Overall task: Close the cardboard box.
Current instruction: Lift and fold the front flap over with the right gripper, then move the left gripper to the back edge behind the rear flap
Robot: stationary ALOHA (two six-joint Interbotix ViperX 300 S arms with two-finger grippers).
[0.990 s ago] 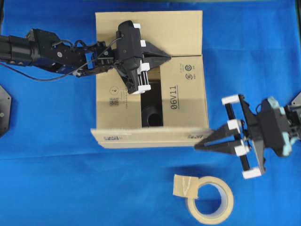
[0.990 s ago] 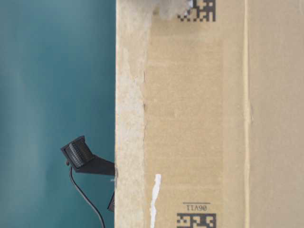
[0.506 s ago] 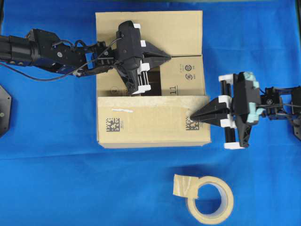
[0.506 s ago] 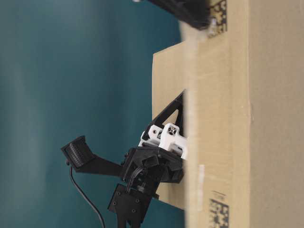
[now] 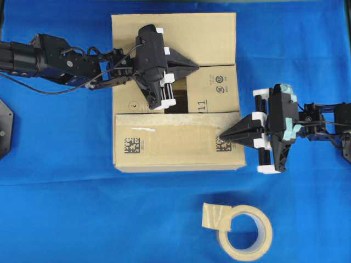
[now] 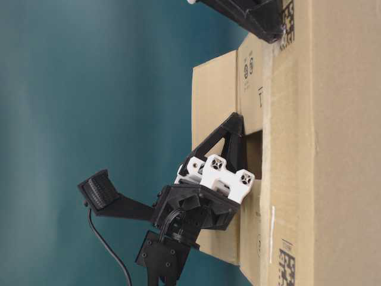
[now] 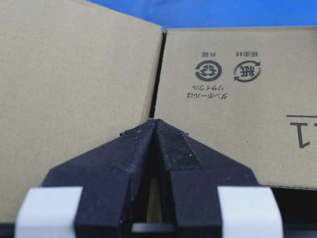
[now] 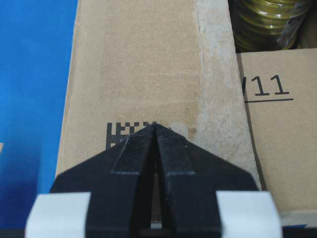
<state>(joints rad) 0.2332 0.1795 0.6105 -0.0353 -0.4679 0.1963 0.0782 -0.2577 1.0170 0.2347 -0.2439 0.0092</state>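
Note:
The brown cardboard box (image 5: 164,145) sits mid-table. Its near flap (image 5: 175,139), with two data-matrix squares, lies folded down over the opening. My right gripper (image 5: 221,135) is slightly open, empty, and its tip rests on that flap by the right data-matrix square (image 8: 119,131). My left gripper (image 5: 196,66) is shut and empty. Its tip sits at the seam between the far flap (image 7: 74,74) and the printed side flap (image 7: 237,114). In the table-level view the far flap (image 6: 214,107) still stands out from the box. A dark gap (image 5: 180,98) stays open between the flaps.
A beige tape roll (image 5: 245,232) with a loose tab lies on the blue cloth (image 5: 66,208) in front of the box. A yellow-green coil (image 8: 267,20) shows inside the box through the gap. A black fixture (image 5: 4,129) sits at the left edge.
The near flap, standing on edge a second ago, has been folded down flat over the opening. My right gripper moved left and down onto it. My left gripper barely moved.

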